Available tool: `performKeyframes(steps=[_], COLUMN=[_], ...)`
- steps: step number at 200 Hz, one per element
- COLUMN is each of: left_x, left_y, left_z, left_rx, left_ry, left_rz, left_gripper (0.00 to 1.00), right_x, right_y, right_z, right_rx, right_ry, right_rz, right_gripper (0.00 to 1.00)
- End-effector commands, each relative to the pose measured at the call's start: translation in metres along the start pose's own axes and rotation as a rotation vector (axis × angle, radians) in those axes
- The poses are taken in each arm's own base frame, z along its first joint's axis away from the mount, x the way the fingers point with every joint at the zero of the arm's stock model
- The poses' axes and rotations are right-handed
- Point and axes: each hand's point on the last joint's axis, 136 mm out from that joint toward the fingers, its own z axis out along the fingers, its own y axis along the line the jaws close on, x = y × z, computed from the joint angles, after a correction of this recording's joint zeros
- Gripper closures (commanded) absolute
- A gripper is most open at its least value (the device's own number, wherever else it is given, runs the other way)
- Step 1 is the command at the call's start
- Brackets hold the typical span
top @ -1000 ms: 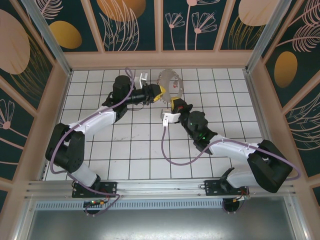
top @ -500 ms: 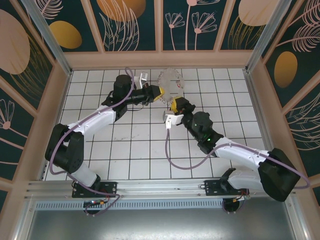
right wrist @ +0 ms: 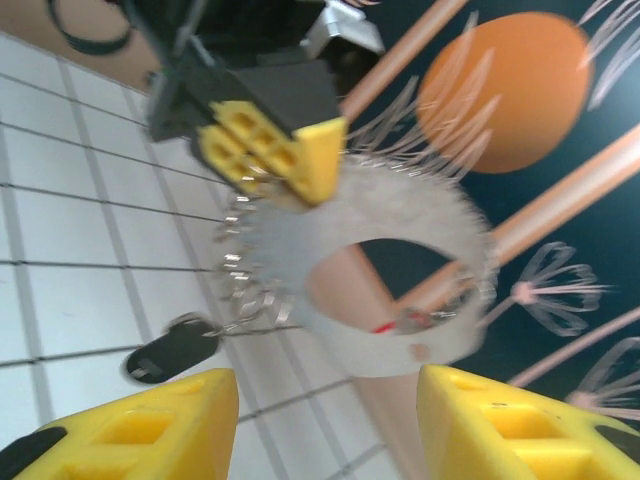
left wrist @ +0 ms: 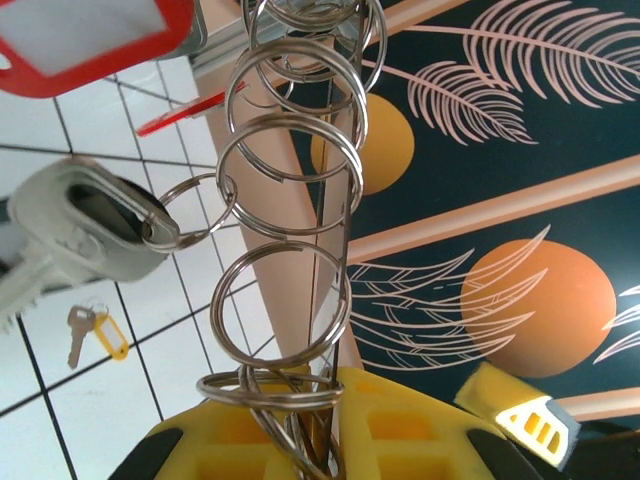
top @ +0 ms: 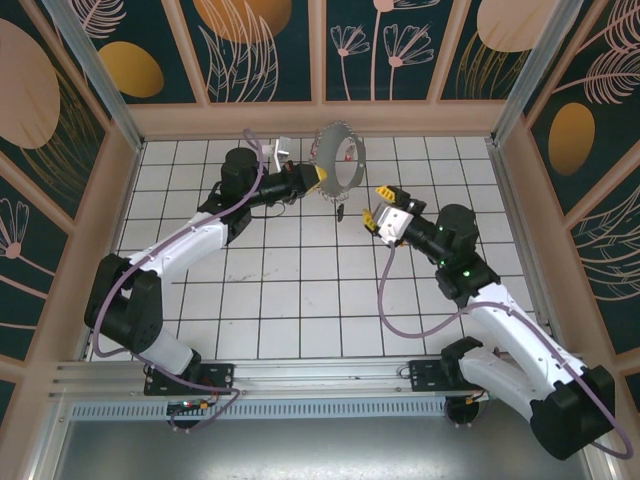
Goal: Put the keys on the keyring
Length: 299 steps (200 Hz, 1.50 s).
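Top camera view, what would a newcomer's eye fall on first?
The keyring, a large hoop fringed all round, is held up off the tiled floor at the far middle by the left gripper. Just to its right, the right gripper hangs open and empty, its yellow fingers aimed at the hoop. In the left wrist view, the keys with the yellow tag lie on that floor.

My top camera looks down from above and behind the arm bases [top: 190, 377] onto the whole tiled floor [top: 300, 290]. The left wrist camera sits nearly against the keyring [left wrist: 290, 190], sighting along the left gripper [left wrist: 320, 410]. The right wrist camera looks out through the right gripper [right wrist: 325, 415] from farther back; ahead of it I get that same keyring.
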Motion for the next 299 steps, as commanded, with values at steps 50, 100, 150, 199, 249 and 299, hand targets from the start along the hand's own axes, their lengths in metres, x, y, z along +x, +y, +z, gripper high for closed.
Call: performKeyframes(steps=[50, 100, 150, 199, 249, 299], left_x=[0.004, 0.015, 0.023, 0.028, 0.015, 0.0], left_y=[-0.038, -0.034, -0.021, -0.014, -0.016, -0.029], left_z=[-0.007, -0.008, -0.007, -0.005, -0.002, -0.002], left_rx=[0.1, 0.099, 0.036, 0.024, 0.008, 0.14], left_ry=[0.043, 0.097, 0.171, 0.198, 0.123, 0.0], left_rz=[0.282, 0.307, 0.386, 0.399, 0.285, 0.019], left_gripper=[1.0, 1.0, 1.0, 1.0, 1.0, 1.0], right_x=[0.007, 0.013, 0.025, 0.045, 0.03, -0.002], right_y=[-0.005, -0.021, -0.03, -0.039, -0.01, 0.053], right_z=[-0.014, -0.021, -0.021, -0.023, -0.03, -0.013], right_rx=[-0.182, -0.132, -0.089, 0.019, -0.087, -0.258], right_ry=[-0.077, -0.107, -0.068, 0.021, -0.051, -0.124], right_rz=[0.354, 0.478, 0.492, 0.532, 0.495, 0.501], right_gripper=[0.5, 0.5, 0.5, 0.5, 0.58, 0.66])
